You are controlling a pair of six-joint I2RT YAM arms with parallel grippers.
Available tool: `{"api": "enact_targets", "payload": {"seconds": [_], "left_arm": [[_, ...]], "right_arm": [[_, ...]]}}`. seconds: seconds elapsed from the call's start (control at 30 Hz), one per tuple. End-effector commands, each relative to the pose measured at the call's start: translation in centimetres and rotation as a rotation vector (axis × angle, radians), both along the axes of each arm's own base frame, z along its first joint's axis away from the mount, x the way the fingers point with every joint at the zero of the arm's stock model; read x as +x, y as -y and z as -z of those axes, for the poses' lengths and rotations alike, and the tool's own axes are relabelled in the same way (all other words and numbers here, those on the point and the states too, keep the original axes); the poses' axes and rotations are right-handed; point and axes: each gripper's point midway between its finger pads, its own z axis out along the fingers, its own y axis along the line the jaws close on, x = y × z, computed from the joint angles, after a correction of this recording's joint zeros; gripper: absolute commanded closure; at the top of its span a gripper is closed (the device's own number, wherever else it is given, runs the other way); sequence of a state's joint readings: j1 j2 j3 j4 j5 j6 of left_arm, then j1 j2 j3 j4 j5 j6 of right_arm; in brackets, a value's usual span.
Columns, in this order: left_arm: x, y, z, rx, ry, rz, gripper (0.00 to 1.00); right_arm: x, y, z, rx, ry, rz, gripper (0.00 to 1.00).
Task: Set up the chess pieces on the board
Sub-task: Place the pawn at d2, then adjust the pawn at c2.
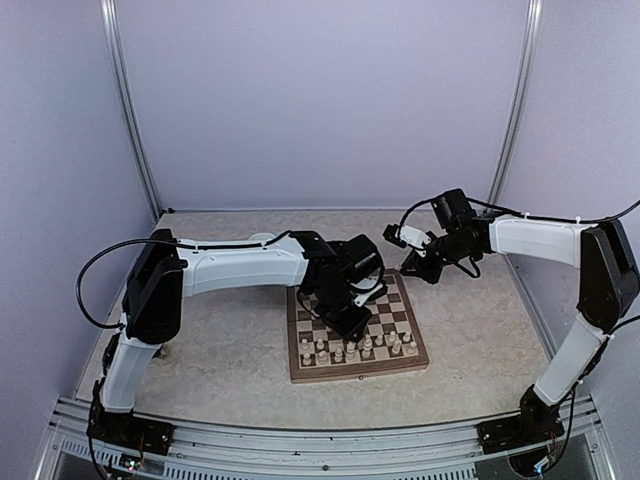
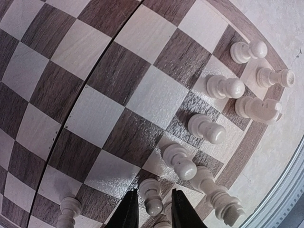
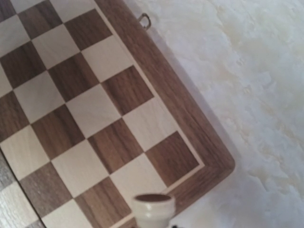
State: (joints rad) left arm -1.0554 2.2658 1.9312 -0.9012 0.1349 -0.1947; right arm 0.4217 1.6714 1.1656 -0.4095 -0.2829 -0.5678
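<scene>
The board [image 1: 400, 300] lies mid-table, with several cream chess pieces [image 1: 355, 348] standing in its two near rows. My left gripper [image 1: 345, 318] hangs low over those rows. In the left wrist view its dark fingers [image 2: 128, 211] stand either side of an upright pawn [image 2: 153, 194], with a small gap on each side; the left gripper [image 2: 154, 213] is open. More pieces [image 2: 206, 128] stand along the board's rim [image 2: 242, 156]. My right gripper [image 1: 415, 265] hovers over the board's far right corner [image 3: 209, 164], shut on a cream chess piece [image 3: 153, 209] with its felt base facing up toward the wrist camera; the fingers are hidden.
A small metal clasp [image 3: 145, 20] sticks out of the board's side rim. The marbled tabletop [image 1: 220, 340] surrounds the board. An aluminium rail [image 1: 320, 440] runs along the near edge, and lilac walls with metal posts [image 1: 130, 110] enclose the back and sides.
</scene>
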Motion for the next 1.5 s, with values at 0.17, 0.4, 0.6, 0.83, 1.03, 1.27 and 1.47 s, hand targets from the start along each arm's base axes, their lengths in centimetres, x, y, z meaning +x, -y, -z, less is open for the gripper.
{"api": "enact_targets", "payload": {"seconds": [0.17, 0.4, 0.6, 0.83, 1.03, 1.27, 1.47], "left_arm": [[2.0, -0.4, -5.8, -0.102, 0.1, -0.052, 0.7], [5.0, -4.2, -6.0, -0.035, 0.187, -0.166, 0.64], [4.8, -5.0, -3.3, 0.045, 0.171, -0.166, 0.6], [4.7, -5.2, -1.3, 0.089, 0.15, -0.156, 0.6], [4.1, -5.3, 0.4, 0.116, 0.11, -0.142, 0.63], [3.8, -5.0, 0.9, 0.112, 0.085, -0.13, 0.77], [3.4, -5.1, 0.8, 0.116, 0.078, -0.129, 0.9]], "right_arm": [[0.4, 0.4, -1.0, 0.014, 0.023, 0.012, 0.96], [0.4, 0.3, -1.0, 0.014, 0.021, 0.01, 0.96], [0.4, 0.3, -1.0, 0.014, 0.021, 0.011, 0.96], [0.4, 0.3, -0.9, 0.015, 0.018, 0.011, 0.96], [0.4, 0.3, -0.7, 0.012, 0.015, 0.011, 0.95], [0.4, 0.3, -0.6, 0.012, 0.011, 0.009, 0.96], [0.3, 0.3, -0.6, 0.012, 0.011, 0.009, 0.96]]}}
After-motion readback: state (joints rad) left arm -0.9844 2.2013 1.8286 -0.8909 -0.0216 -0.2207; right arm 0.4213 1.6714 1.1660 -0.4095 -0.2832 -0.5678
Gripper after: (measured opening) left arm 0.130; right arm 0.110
